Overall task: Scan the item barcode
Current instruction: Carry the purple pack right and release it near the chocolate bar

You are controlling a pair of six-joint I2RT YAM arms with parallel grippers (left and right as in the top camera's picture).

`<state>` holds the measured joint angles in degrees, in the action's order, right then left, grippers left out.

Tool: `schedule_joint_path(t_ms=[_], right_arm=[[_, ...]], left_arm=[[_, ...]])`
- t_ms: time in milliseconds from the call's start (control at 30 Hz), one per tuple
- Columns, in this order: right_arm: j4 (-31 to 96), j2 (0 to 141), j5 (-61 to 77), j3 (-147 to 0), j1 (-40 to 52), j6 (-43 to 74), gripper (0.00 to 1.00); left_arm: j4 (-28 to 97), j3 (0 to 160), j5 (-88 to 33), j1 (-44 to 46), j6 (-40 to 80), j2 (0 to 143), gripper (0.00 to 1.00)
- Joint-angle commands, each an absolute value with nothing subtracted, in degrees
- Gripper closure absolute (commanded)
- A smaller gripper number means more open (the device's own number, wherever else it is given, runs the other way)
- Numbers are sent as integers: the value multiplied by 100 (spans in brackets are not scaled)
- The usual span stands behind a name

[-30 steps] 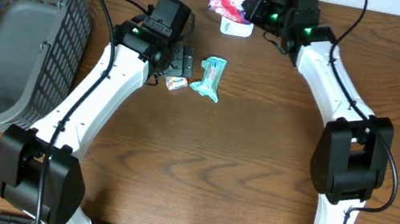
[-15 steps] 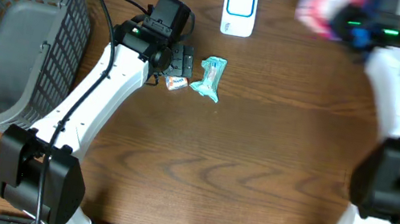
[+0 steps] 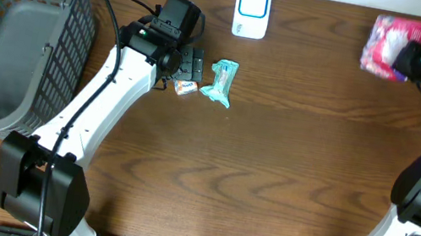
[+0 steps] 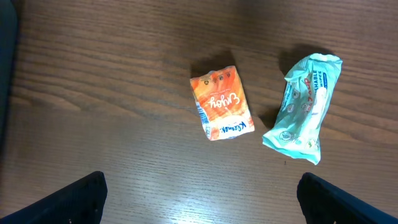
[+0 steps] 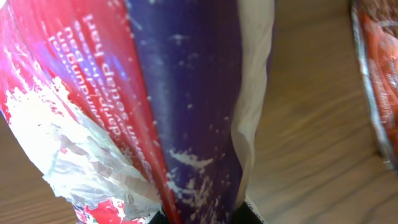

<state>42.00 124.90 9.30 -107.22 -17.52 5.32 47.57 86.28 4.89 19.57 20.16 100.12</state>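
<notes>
A: Where is the item?

B: The pink and purple packet (image 3: pixel 389 47) is at the far right corner of the tabletop (image 3: pixel 270 171), well apart from the white scanner (image 3: pixel 252 9), which sits at the middle of the far edge.

A: Is anything holding it?

B: Yes. The right end effector (image 3: pixel 415 62) is clamped tight on 1 end of it. I can't tell whether the packet touches the wood. A red wrapper (image 5: pixel 376 81) lies just beside it, by the right edge.

A: And the other arm?

B: The left end effector (image 4: pixel 208 202) hangs with its jaws spread wide and nothing in them. It is above 2 small packets that lie side by side, 1 orange packet (image 4: pixel 221 102) and 1 teal packet (image 4: pixel 303 109).

A: Anything else?

B: 1 grey basket (image 3: pixel 70 34) stands at the far left corner.
</notes>
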Motion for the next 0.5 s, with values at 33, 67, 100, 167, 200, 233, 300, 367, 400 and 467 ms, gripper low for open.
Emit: schedule_joint_path(t_ms=[33, 67, 100, 167, 200, 233, 300, 367, 400, 467], right_arm=[[4007, 12728, 591, -10777, -2198, -357, 99], [3979, 12768, 589, -10777, -2259, -526, 95], [3959, 12811, 530, -10777, -2287, -663, 85], [3889, 12873, 108, -10777, -2307, -794, 81], [3848, 12903, -191, -10777, -2305, -803, 80], [3820, 12912, -539, -10777, -2305, -801, 78], [3765, 12929, -1026, -10777, -2305, -801, 68], [3754, 12910, -1354, -10796, -2292, -751, 45], [3774, 12884, -1332, -10809, -2281, -707, 40], [3876, 12794, -1210, -10875, -2226, -600, 34]], left_arm=[[4775, 8722, 561, 1938, 2045, 10051, 2], [4775, 8722, 561, 1938, 2045, 10051, 2], [4775, 8722, 561, 1938, 2045, 10051, 2], [4775, 8722, 561, 1938, 2045, 10051, 2], [4775, 8722, 561, 1938, 2045, 10051, 2], [4772, 8722, 561, 1938, 2045, 10051, 2], [4775, 8722, 561, 1938, 2045, 10051, 2], [4775, 8722, 563, 1938, 2045, 10051, 2], [4775, 8722, 561, 1938, 2045, 10051, 2], [4775, 8722, 563, 1938, 2045, 10051, 2]])
